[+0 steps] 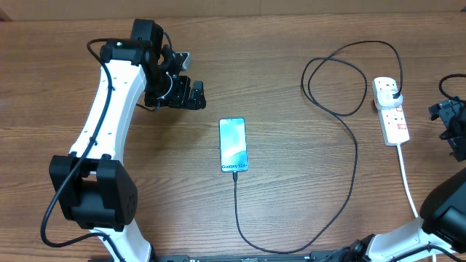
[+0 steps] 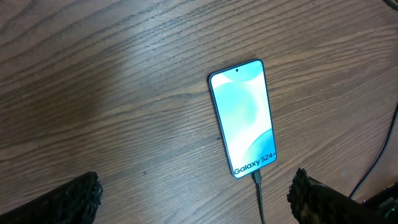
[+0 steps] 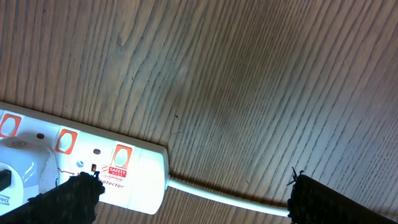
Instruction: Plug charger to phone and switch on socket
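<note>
- Progress looked past the halfway mark: the slim, black-edged rectangular phone [image 1: 233,144] with its light blue-white screen lay flat near the middle of the brown wood-grain desk [image 1: 291,44].
- The small black connector tip [image 2: 257,178] of the long, thin black charger cable [image 1: 236,211] sat pushed into the phone's end below the "Galaxy S24+" lettering, so that step read as done.
- From there the cable ran toward the near edge, swept round to the right, looped, and ended in a white plug [image 1: 393,90] seated in the far outlet of the white elongated power strip [image 1: 394,120].
- The strip lay at the right side of the desk, well apart from the phone, with its thicker white cord [image 1: 410,185] trailing toward the near edge.
- What remained, by my judgement, was the switch: the small red switches [image 3: 122,158] showed in the right wrist view, but I could not tell whether the plug's one was on.
- The left pincer [image 2: 196,198] hovered beside the phone with its jaws spread wide, holding nothing.
- The right pincer [image 3: 186,200] hung just beside the strip's cord end, also gaping wide and empty, touching nothing.
- Pressing the right switch would probably call for a narrower pincer or a single fingertip.
</note>
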